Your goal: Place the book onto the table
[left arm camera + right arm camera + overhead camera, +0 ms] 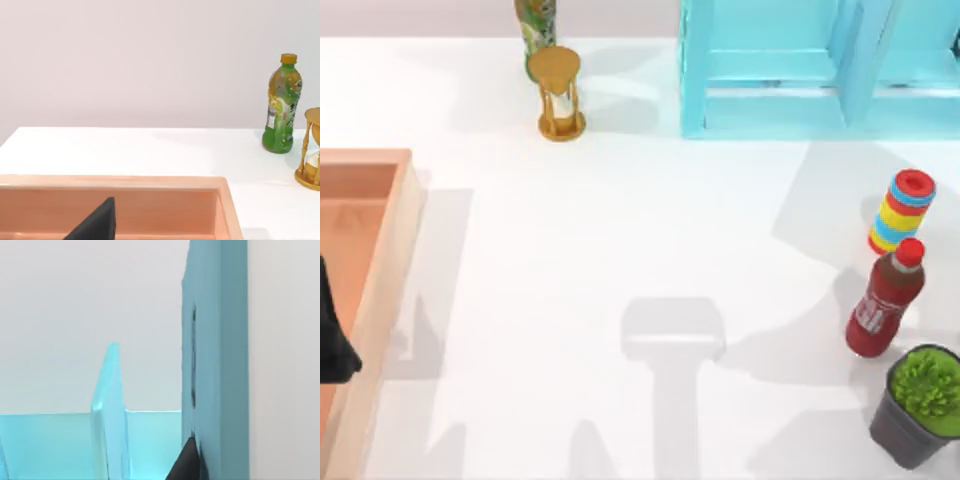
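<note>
1. At the far left of the top view an orange-brown wooden tray (390, 250) lies on the white worktop (620, 220).
2. The left gripper (95, 224) hangs over that tray, a dark shape at the lower left of its own wrist view. I cannot tell whether its jaws are apart or together.
3. At the upper left of centre in the top view, a green drinks bottle (535, 25) stands at the back edge. A golden hourglass (560, 95) stands just in front of it.
4. A light-blue shelf unit (760, 110) fills the upper right of the top view.
5. The book (220, 365) is a teal slab in the right half of the right wrist view. It stands upright inside the shelf unit, beside a pale divider, not on the worktop.
6. The right gripper (187, 460) shows as a dark tip at the lower middle of that view, against the book's broad face. I cannot tell how its jaws stand.
7. Down the right edge of the top view stand a stack of coloured rings (902, 210), a red bottle (885, 300) and a potted plant (920, 405).
</note>
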